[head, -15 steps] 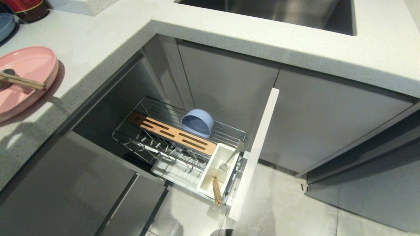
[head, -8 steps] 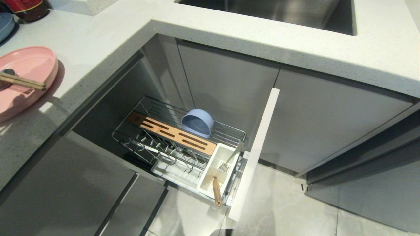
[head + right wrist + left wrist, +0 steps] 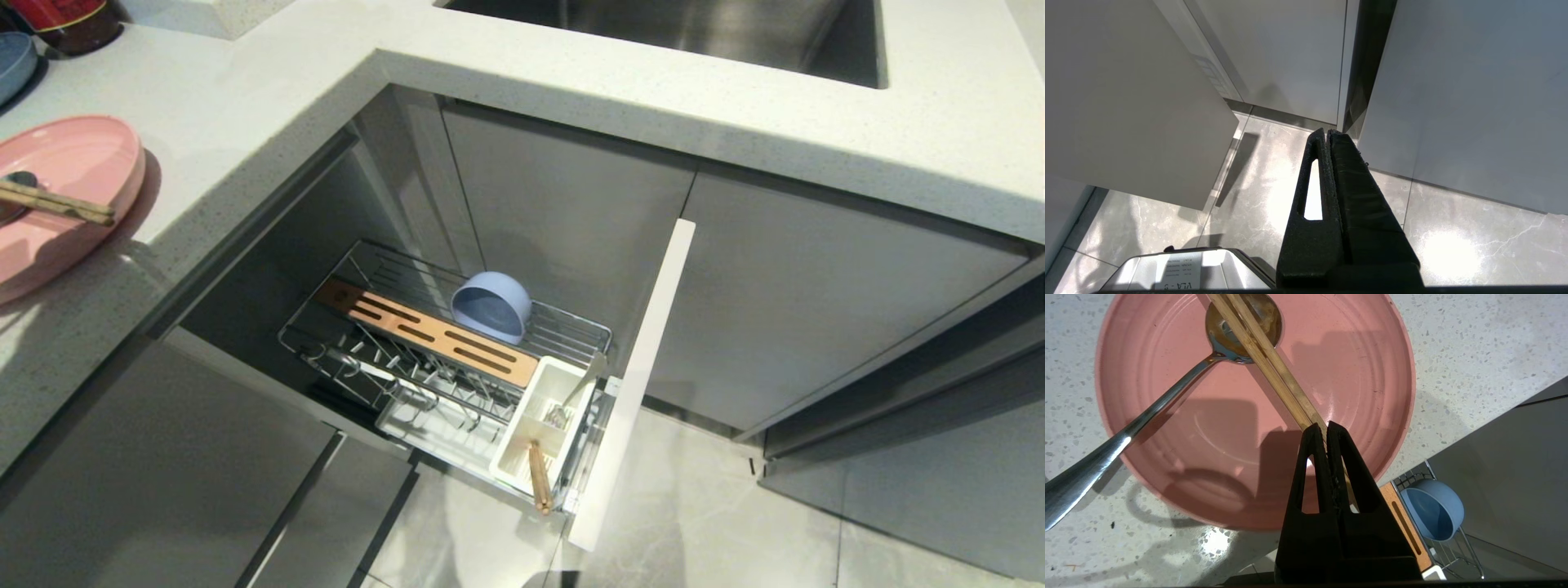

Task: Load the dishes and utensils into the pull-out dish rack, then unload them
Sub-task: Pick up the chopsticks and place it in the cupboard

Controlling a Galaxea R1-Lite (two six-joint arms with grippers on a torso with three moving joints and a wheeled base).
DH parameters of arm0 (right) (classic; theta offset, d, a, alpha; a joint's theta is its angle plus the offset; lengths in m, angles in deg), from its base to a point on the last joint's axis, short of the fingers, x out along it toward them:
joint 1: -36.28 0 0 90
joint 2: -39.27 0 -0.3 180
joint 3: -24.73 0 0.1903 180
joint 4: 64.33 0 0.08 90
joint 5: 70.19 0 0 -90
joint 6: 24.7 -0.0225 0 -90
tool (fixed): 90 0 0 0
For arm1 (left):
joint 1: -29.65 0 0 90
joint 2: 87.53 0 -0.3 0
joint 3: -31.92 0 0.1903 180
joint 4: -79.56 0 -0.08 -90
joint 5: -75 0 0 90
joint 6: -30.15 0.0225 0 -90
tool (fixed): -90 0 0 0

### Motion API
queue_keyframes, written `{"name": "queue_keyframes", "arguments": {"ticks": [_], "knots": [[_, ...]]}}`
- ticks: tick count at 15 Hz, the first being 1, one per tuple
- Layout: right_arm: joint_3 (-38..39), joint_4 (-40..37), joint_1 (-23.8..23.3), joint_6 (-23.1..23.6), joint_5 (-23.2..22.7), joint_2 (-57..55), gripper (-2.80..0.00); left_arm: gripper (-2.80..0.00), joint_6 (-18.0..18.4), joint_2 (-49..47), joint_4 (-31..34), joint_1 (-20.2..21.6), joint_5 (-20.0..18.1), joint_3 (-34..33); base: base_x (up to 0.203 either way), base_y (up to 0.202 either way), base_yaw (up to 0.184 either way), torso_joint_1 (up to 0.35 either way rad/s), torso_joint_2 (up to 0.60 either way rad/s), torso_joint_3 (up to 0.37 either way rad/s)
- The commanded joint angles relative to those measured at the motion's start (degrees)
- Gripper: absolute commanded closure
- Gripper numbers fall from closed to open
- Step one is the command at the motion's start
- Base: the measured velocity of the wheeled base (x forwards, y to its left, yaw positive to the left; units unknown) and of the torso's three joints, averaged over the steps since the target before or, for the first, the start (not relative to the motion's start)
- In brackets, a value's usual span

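Speckled white worktop [image 3: 245,106] carries the pink plate [image 3: 1355,367] near its edge, spoon [image 3: 1147,412] and chopsticks [image 3: 1274,371] lying across it; the light-blue bowl [image 3: 492,306] sits in the pull-out dish rack [image 3: 588,331] below. Left gripper [image 3: 1326,425] hangs over the plate, jaws clenched and empty; right gripper [image 3: 1327,132] is parked, clenched, above the floor. Descending with jaws pressed together would likely knock the chopsticks and roll them off
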Motion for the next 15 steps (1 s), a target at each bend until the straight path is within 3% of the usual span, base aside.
{"name": "queue_keyframes", "arguments": {"ticks": [1, 5, 6, 15], "knots": [[0.0, 0.0, 0.0, 0.0, 0.0, 0.2, 0.00, 0.00, -0.6, -1.8, 0.3, 0.0, 0.2, 0.2, 0.000, 0.000, 0.000, 0.000, 0.00, 0.000], [0.0, 0.0, 0.0, 0.0, 0.0, 0.2, 0.00, 0.00, -2.4, -3.1, 0.3, 1.2, 0.3, 1.3, 0.000, 0.000, 0.000, 0.000, 0.00, 0.000], [0.0, 0.0, 0.0, 0.0, 0.0, 0.2, 0.00, -2.80, -2.5, -3.2, 0.3, 1.2, 0.3, 1.3, 0.000, 0.000, 0.000, 0.000, 0.00, 0.000], [0.0, 0.0, 0.0, 0.0, 0.0, 0.2, 0.00, -2.80, -7.1, -3.5, 0.3, 1.3, 0.3, 2.0, 0.000, 0.000, 0.000, 0.000, 0.00, 0.000]]}}
